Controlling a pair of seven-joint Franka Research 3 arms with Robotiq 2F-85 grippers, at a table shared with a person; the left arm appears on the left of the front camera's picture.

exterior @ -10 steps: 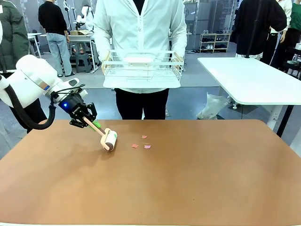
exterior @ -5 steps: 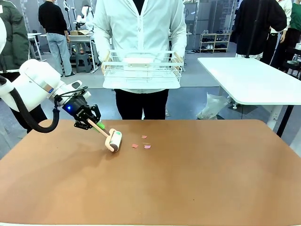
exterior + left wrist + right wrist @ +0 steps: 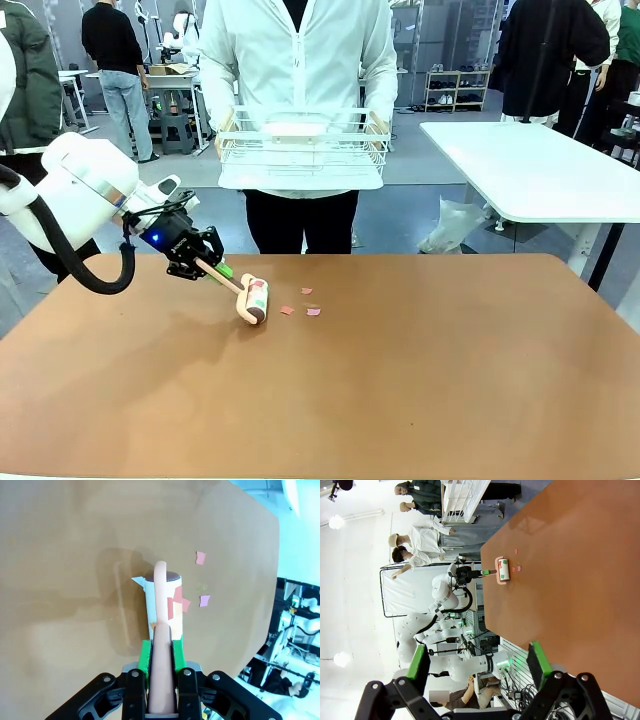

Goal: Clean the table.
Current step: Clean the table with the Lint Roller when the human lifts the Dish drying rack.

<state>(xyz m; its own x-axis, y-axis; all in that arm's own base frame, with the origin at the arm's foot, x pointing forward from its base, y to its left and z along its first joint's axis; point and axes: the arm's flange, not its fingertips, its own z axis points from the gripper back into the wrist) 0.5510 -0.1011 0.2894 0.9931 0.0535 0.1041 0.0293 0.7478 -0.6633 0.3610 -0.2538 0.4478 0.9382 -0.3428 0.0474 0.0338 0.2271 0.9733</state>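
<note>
As left fingers (image 3: 144, 656) clamp it, the roller (image 3: 253, 299) (right fingers (image 3: 418, 662) apart) has neared scraps (image 3: 313, 311).

White wire rack (image 3: 303, 148) carried by a person in a pale jacket (image 3: 298, 50), white-topped desk (image 3: 535, 165) alongside, shoe shelf (image 3: 455, 90) behind

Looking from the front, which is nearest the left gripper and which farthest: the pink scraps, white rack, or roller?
1. Roller: clamped in the left gripper.
2. Pink scraps: on the table, just right of the roller.
3. White rack: held up beyond the table's far edge.
</note>
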